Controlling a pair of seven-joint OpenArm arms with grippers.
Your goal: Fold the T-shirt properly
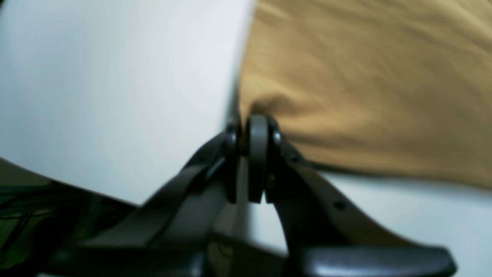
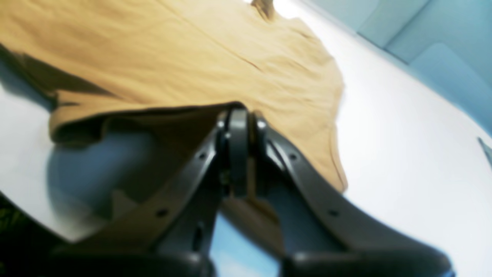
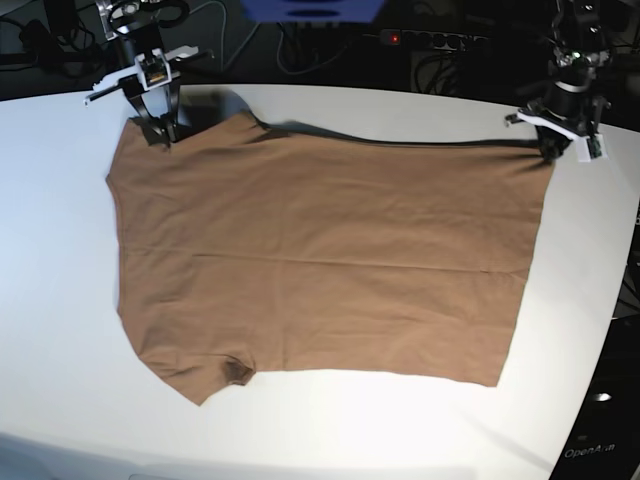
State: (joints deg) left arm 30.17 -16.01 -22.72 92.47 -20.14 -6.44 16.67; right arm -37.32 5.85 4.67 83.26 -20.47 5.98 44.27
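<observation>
Gripping the T-shirt (image 3: pixel 320 270) far edge, both closed end effectors, left (image 3: pixel 552 152) and right (image 3: pixel 160 133), are pinching corners (cloth extends nearward).

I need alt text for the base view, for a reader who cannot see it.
A tan T-shirt lies spread on a white table; the right gripper and left gripper each pinch a far corner of it.

This looks like a robotics lab bench rather than a home: a plain white table (image 3: pixel 330 420) with rounded edges stands against a dark backdrop. Behind it run tangled cables (image 3: pixel 300 50) and dark gear (partly in shadow). Two arm mounts rise at the table's far corners, and "OpenArm" is printed at the lower right edge.
</observation>
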